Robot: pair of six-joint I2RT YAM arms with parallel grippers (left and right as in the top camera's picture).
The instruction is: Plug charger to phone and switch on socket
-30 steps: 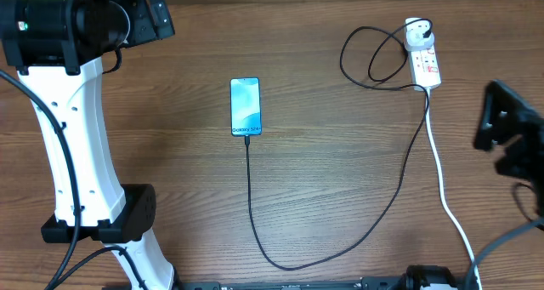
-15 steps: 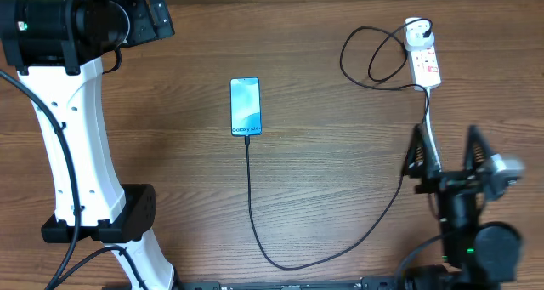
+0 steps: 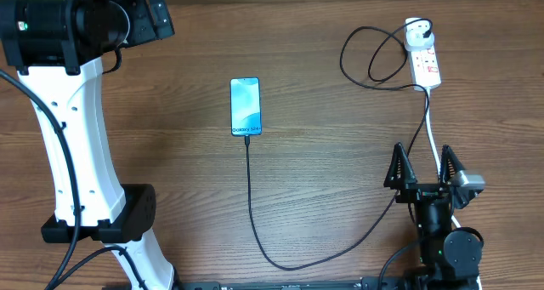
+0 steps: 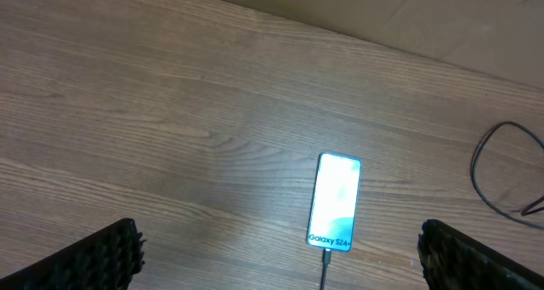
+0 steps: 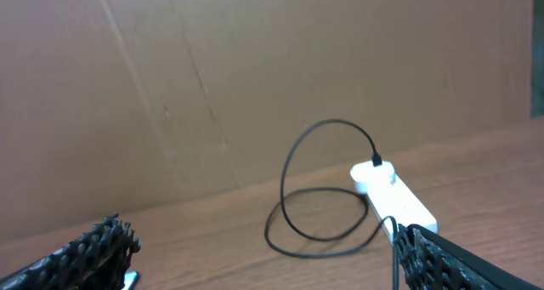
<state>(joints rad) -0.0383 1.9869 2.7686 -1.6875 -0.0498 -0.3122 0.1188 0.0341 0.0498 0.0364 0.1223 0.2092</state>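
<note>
The phone lies flat mid-table with its teal screen lit; it also shows in the left wrist view. The charger's black cable has its tip in the phone's bottom edge, runs down, curves right and loops up to the round white adapter plugged into the socket, a white power strip at the far right. The strip also shows in the right wrist view. My left gripper is open, high at the far left. My right gripper is open, low at the near right, empty.
The strip's white cord runs down the right side toward the front edge, passing by my right gripper. The left arm's white column and base stand at the left. A brown cardboard wall rises behind the table.
My right arm has drawn back from the right edge toward its base at the near right; its gripper now points level toward the far side, open. The left arm, phone and cable have not moved.
</note>
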